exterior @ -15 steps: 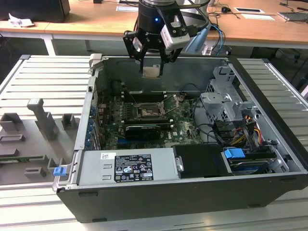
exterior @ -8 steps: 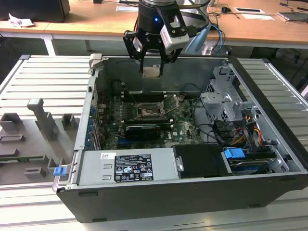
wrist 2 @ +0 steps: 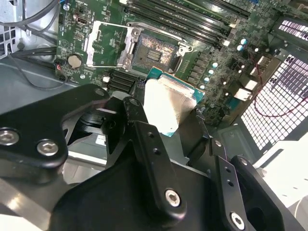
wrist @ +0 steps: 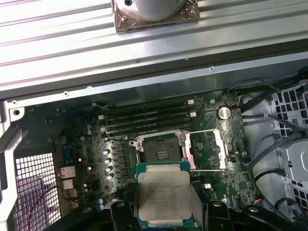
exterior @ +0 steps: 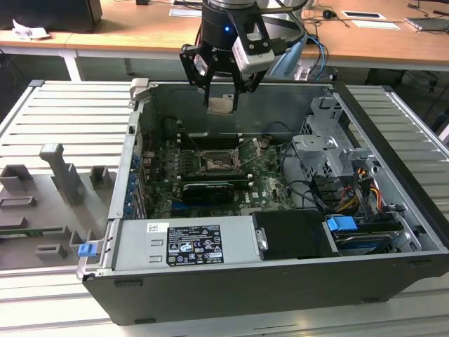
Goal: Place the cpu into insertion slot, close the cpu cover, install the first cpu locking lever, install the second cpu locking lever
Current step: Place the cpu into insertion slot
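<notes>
Exterior view: from outside and above, angled down into the whole open computer case [exterior: 231,302]. Both wrist views sit close above the motherboard [wrist: 231,180], looking down past the cpu [wrist: 163,195] at the same insertion slot [wrist: 161,150].

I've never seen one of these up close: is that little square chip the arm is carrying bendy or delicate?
Probably stiff: the cpu looks flat while the tool pinches it by its edges. Likely light, being thin and small. Its smooth metal top could be slippery, and the thin green rim may chip easily.
</notes>
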You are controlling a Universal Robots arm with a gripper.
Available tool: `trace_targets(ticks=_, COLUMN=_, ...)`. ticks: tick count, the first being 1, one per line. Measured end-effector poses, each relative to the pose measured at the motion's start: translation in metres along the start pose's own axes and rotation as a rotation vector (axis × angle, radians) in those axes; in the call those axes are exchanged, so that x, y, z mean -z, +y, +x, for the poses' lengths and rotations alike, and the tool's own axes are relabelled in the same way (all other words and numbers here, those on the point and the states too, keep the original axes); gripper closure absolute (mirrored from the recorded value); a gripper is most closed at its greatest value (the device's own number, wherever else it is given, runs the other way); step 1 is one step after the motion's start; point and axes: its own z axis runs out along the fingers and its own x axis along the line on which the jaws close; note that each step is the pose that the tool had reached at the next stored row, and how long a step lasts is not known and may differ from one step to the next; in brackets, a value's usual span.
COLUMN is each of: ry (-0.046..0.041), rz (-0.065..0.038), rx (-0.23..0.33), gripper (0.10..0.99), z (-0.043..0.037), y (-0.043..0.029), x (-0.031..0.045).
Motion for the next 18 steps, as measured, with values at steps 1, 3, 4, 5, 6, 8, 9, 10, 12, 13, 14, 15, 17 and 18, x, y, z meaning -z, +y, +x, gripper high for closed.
trace_targets(ticks=1, ry=-0.0003, rz=0.000, rx=-0.004, gripper=0.557, z=0.0000, y=0.0000, x=-0.0001)
trace_targets(ticks=3, ry=-0.0013, rz=0.000, rx=-0.014, gripper=0.557, z=0.0000, y=0.0000, x=-0.0002)
trace_targets(ticks=4, ry=-0.0015, rz=0.000, rx=-0.018, gripper=0.557, z=0.0000, y=0.0000, x=-0.0003)
trace_targets(ticks=5, ry=-0.0018, rz=0.000, rx=-0.021, gripper=0.557, z=0.0000, y=0.0000, x=-0.0003)
trace_targets(ticks=6, ry=-0.0023, rz=-0.001, rx=-0.025, gripper=0.557, z=0.0000, y=0.0000, x=-0.0004)
trace_targets(ticks=8, ry=-0.0028, rz=-0.001, rx=-0.032, gripper=0.557, z=0.0000, y=-0.0001, x=-0.0008)
trace_targets(ticks=9, ry=-0.0031, rz=-0.001, rx=-0.035, gripper=0.557, z=0.0000, y=-0.0001, x=-0.0009)
trace_targets(ticks=10, ry=-0.0034, rz=-0.001, rx=-0.038, gripper=0.557, z=0.0000, y=-0.0001, x=-0.0010)
trace_targets(ticks=12, ry=-0.0038, rz=-0.001, rx=-0.043, gripper=0.557, z=0.0000, y=-0.0001, x=-0.0012)
trace_targets(ticks=13, ry=-0.0041, rz=-0.001, rx=-0.047, gripper=0.557, z=0.0000, y=-0.0001, x=-0.0014)
trace_targets(ticks=14, ry=-0.0044, rz=-0.001, rx=-0.050, gripper=0.557, z=0.0000, y=-0.0001, x=-0.0015)
trace_targets(ticks=15, ry=-0.0046, rz=-0.001, rx=-0.052, gripper=0.557, z=0.0000, y=-0.0001, x=-0.0016)
trace_targets(ticks=17, ry=-0.0050, rz=-0.001, rx=-0.057, gripper=0.557, z=0.0000, y=-0.0002, x=-0.0018)
trace_targets(ticks=18, ry=-0.0055, rz=-0.001, rx=-0.063, gripper=0.557, z=0.0000, y=-0.0002, x=-0.0020)
